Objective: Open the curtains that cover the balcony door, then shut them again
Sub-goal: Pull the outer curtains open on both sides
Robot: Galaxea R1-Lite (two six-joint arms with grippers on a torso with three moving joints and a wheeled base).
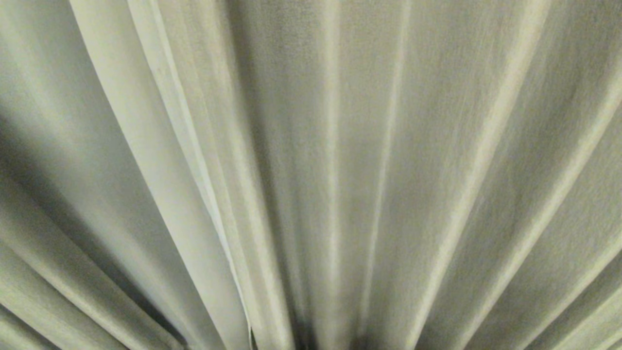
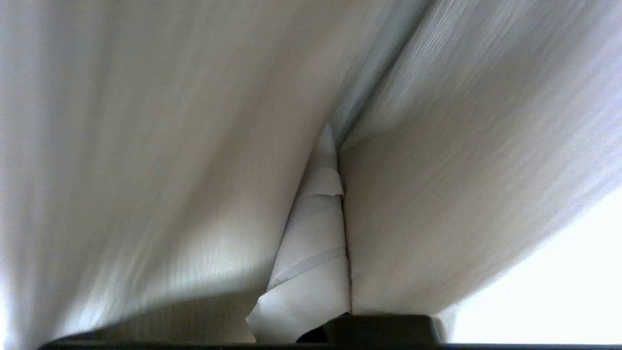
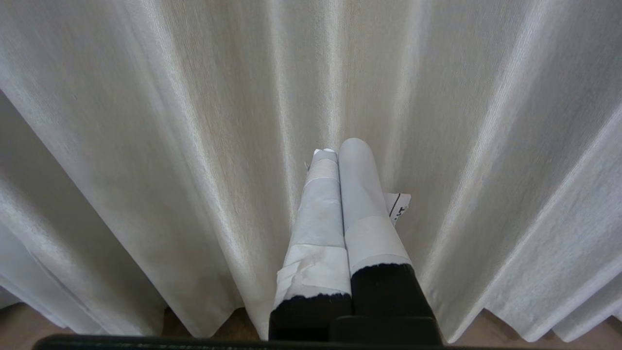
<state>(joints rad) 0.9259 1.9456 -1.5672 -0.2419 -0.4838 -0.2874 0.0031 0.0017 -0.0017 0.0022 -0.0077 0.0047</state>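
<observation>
curtains (image 1: pixel 340 170) fill view | left gripper (image 2: pixel 335 146) half-buried in folds

Curtains (image 1: pixel 369 160): cream-beige woven fabric, drawn shut in long vertical pleats filling the head view; one overlapping panel edge runs down left of centre; hem hangs just above a brown floor in the right wrist view; balcony door hidden behind them.
</observation>
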